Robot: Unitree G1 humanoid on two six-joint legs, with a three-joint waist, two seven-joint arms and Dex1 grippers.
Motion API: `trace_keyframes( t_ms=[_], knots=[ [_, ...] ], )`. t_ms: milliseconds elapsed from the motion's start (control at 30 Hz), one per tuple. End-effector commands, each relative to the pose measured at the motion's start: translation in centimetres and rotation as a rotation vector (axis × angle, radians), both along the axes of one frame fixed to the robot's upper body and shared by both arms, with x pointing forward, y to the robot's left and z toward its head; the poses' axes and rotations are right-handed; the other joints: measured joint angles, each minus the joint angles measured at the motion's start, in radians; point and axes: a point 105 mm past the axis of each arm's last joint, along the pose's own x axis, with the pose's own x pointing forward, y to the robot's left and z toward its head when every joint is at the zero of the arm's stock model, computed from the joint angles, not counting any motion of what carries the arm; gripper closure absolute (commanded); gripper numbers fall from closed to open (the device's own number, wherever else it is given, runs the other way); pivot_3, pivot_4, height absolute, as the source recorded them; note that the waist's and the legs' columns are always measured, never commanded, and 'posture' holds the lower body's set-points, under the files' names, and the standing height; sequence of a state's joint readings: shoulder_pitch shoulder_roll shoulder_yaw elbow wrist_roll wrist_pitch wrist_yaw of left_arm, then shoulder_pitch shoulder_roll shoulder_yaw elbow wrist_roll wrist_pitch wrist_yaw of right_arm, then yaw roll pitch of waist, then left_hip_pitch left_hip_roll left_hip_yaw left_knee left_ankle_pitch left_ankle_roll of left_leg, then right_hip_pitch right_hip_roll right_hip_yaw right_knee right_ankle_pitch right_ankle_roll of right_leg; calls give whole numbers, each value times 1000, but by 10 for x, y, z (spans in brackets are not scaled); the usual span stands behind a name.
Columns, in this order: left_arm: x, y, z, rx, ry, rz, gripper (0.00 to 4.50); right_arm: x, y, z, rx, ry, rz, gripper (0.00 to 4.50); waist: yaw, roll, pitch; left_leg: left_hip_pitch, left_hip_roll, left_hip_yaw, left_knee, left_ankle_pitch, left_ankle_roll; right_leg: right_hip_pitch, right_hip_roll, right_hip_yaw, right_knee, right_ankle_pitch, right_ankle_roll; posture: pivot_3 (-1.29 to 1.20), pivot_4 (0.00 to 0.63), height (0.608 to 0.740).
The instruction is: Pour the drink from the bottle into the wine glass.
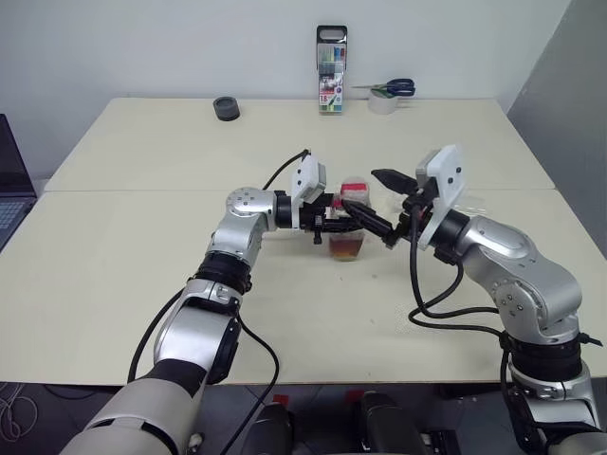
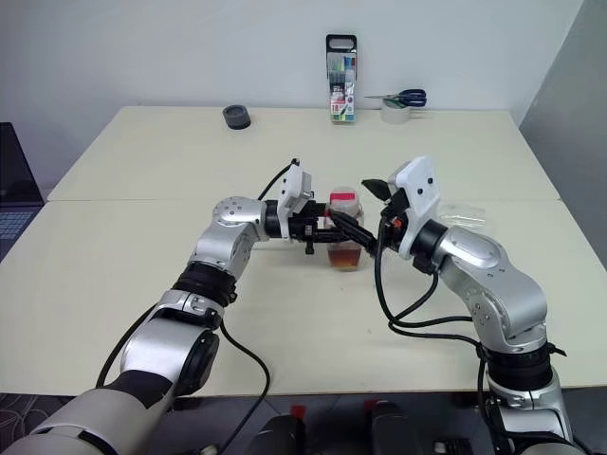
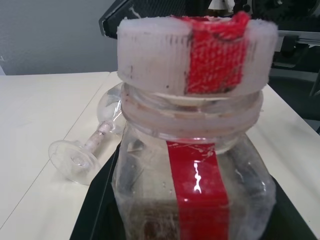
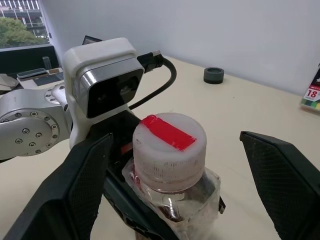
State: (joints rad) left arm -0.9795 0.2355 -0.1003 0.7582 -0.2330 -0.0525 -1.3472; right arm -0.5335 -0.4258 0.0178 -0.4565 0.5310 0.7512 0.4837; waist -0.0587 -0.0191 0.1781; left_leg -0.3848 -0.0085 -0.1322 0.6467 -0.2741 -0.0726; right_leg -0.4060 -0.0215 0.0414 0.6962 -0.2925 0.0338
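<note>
The bottle (image 1: pixel 348 237) stands upright on the table near the middle, and its red-and-white cap (image 4: pixel 169 150) is screwed on. A little amber drink (image 1: pixel 347 249) lies at its bottom. My left gripper (image 1: pixel 334 223) reaches in from the left and is shut on the bottle's body. My right gripper (image 1: pixel 377 199) comes from the right and is open, one finger (image 4: pixel 75 185) on each side of the cap without touching it. The wine glass (image 3: pixel 82 155) lies on its side on the table behind my right arm (image 2: pixel 465 213).
A marker-pen case (image 1: pixel 331 85) stands at the table's far edge, with a tape roll (image 1: pixel 383 104) and blue scissors (image 1: pixel 396 89) to its right. A black round object (image 1: pixel 226 108) sits far left. A laptop (image 1: pixel 8 185) is beyond the table's left edge.
</note>
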Motion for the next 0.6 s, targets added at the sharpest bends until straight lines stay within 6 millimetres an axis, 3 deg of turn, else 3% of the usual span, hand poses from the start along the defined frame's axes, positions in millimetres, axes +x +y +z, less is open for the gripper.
trace_keyframes(
  t_ms=[33, 200, 333, 467, 600],
  knots=[
    [-2, -1, 13, -29, -55, -15, 2808, -2, 1, 14, -14, -66, 8, 174, 0, 0, 0, 0, 0, 0, 0, 0, 0, 0, 0, 0, 0, 0, 0, 0, 150, 740],
    [-2, -1, 13, -29, -56, -16, 2808, 2, 4, 14, -23, -74, 14, 174, 0, 0, 0, 0, 0, 0, 0, 0, 0, 0, 0, 0, 0, 0, 0, 0, 150, 740],
    [-2, -1, 12, -27, -57, -16, 2808, 3, 7, 13, -29, -76, 24, 1089, 0, 0, 0, 0, 0, 0, 0, 0, 0, 0, 0, 0, 0, 0, 0, 0, 150, 740],
    [-2, -1, 12, -26, -59, -17, 2808, 3, 8, 14, -32, -81, 30, 2558, 0, 0, 0, 0, 0, 0, 0, 0, 0, 0, 0, 0, 0, 0, 0, 0, 150, 740],
    [-2, -1, 12, -27, -60, -17, 2808, 2, 9, 17, -52, -113, 30, 2681, 0, 0, 0, 0, 0, 0, 0, 0, 0, 0, 0, 0, 0, 0, 0, 0, 150, 740]
  ],
)
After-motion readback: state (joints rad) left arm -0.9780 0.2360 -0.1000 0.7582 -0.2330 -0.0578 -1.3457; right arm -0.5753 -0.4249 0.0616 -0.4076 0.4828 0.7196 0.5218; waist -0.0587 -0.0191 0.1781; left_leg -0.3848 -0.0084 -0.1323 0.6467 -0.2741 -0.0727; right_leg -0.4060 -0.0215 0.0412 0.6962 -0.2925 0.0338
